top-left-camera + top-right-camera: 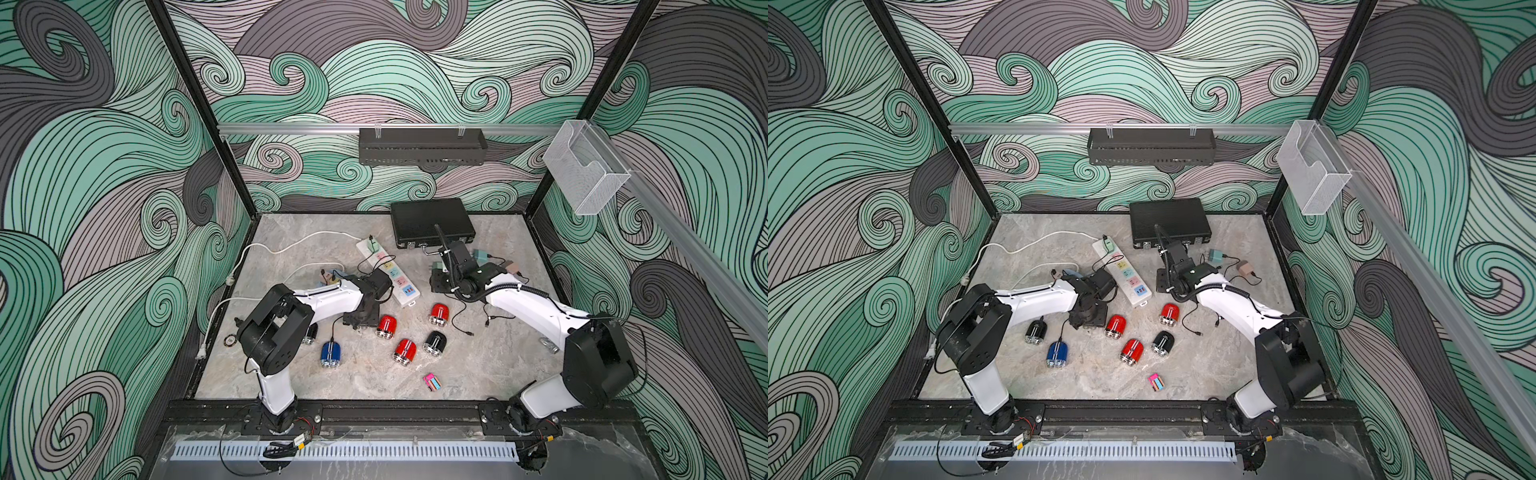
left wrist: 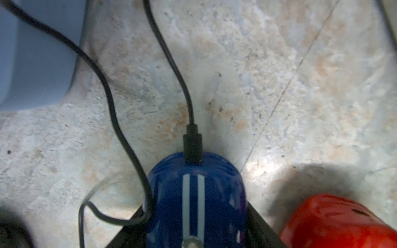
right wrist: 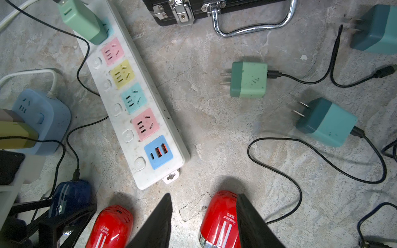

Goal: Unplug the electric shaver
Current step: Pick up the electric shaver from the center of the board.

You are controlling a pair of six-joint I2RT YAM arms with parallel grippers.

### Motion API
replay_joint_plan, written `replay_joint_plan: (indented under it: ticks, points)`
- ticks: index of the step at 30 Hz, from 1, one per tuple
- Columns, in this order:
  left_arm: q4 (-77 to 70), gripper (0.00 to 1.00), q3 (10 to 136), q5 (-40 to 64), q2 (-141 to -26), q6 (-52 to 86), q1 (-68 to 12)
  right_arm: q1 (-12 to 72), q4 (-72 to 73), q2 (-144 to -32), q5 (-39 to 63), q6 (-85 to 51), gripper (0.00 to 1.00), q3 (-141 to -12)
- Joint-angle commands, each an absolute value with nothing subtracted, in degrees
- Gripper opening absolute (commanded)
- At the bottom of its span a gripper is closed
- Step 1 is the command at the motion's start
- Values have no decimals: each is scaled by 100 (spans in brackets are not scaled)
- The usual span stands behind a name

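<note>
**Both grippers parted, shaver still plugged**

The blue shaver [image 1: 331, 354] lies toward the table's [image 1: 478, 374] front left, with the black plug [image 2: 192, 146] seated in it. The left gripper [image 1: 358, 324] is down around it, jaws half apart and not yet gripping. The right gripper [image 3: 204, 225] is likewise parted, holding nothing.

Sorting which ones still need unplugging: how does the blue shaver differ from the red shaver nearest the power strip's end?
The blue shaver has a black cable plugged into its end; the red shaver has none. Blue lies near the left arm, red toward the right arm. Both are rounded with twin white stripes, lying on the table.
</note>
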State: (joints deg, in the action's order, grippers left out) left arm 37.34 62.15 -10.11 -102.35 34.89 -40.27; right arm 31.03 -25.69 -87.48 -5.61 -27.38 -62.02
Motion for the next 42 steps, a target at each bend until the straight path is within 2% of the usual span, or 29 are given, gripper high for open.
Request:
replay_joint_plan:
  ticks: [1, 11, 17, 35, 38, 42]
  points:
    - [3773, 64, 6467, -1177, -10332, 3362, -4052, 3153, -2554, -8807, -595, -2821, 49, -6258]
    - [3702, 64, 6405, -1174, -10389, 3392, -4052, 3183, -2607, -8809, -632, -2821, 49, -6284]
    - [3600, 60, 6200, -1151, -10332, 3454, -4052, 3208, -2599, -8846, -625, -2839, 49, -6292]
    - [3432, 29, 5938, -1110, -9950, 3327, -4052, 3292, -2644, -8860, -555, -2825, 49, -6355]
    - [3412, 22, 5937, -1077, -9948, 3296, -4051, 3295, -2669, -8848, -562, -2812, 49, -6368]
    - [3419, 6, 5967, -1028, -9951, 3250, -4052, 3294, -2698, -8842, -568, -2795, 49, -6359]
